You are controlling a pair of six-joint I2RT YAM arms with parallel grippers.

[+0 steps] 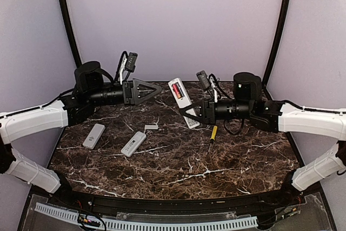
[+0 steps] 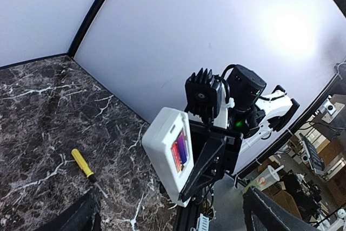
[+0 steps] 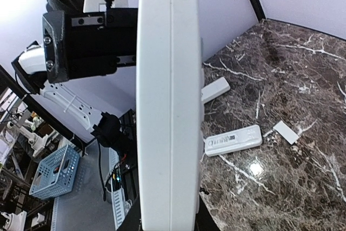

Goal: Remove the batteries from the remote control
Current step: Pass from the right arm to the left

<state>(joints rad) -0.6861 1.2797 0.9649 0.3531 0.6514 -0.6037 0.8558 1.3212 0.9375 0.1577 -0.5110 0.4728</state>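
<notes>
The right gripper (image 1: 190, 116) is clamped on the smooth white remote (image 1: 184, 101) holding round red and purple batteries (image 2: 179, 152). The left gripper (image 1: 158, 89) has its fingers apart.

Glossy marble-look table (image 1: 178, 160), smooth white seemingly plastic remote (image 3: 170, 106)

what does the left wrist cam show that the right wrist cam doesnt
Only the left wrist view: the batteries, one orange-red and one purple, sitting in the open compartment of the held remote, plus the yellow-handled screwdriver lying on the table.
Only the right wrist view: two more remotes lying flat, a nearer remote and a farther remote, and a small white cover plate.
Both: the held remote, face-on in the left view but edge-on in the right, and the dark marble table.
</notes>
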